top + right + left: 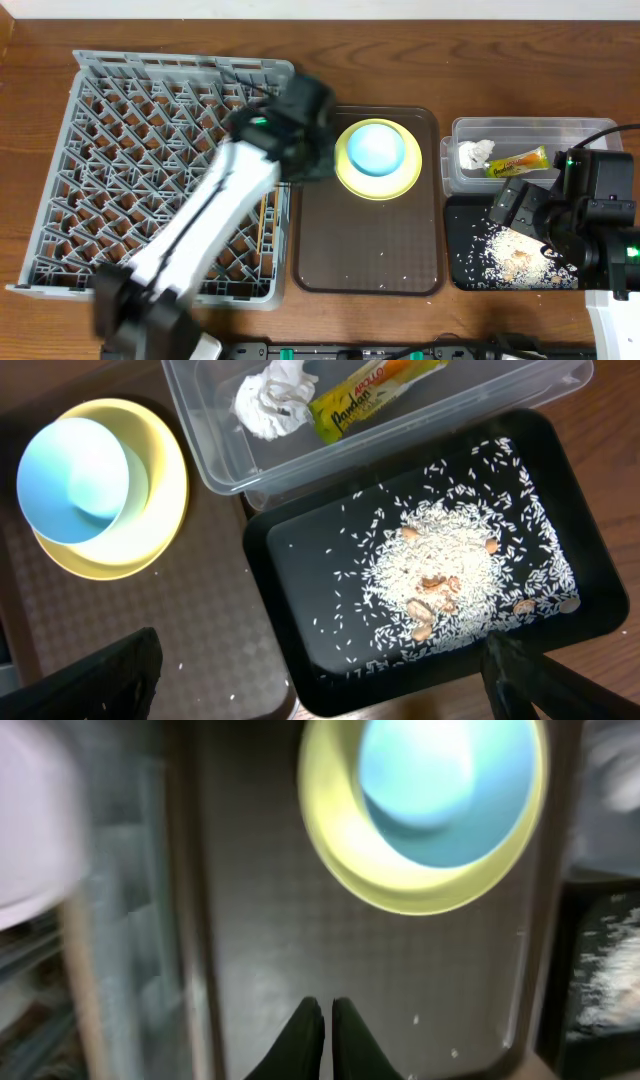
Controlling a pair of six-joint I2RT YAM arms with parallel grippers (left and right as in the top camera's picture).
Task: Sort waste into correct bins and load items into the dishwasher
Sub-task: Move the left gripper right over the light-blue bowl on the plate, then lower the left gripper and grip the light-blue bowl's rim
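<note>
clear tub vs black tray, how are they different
The clear tub is see-through plastic; the black tray is opaque and dark. The clear tub holds a crumpled napkin and a yellow-green wrapper; the black tray holds scattered rice scraps. The tub's walls look taller, the tray's shallower. Both are rectangular and sit side by side.

1. Overhead: fixed above the table [500, 60], facing straight down; far enough to span from the grey dish rack [130, 150] at left to the clear tub [450, 180] and black tray [465, 225] at right.
2. Left wrist: close and blurred, looking down on the brown serving tray [300, 950].
3. Right wrist: close, looking down over the clear tub and black tray.
4. Shared: the yellow-green plate [347, 172] holding the light blue bowl [376, 147] appears in all three views.
</note>
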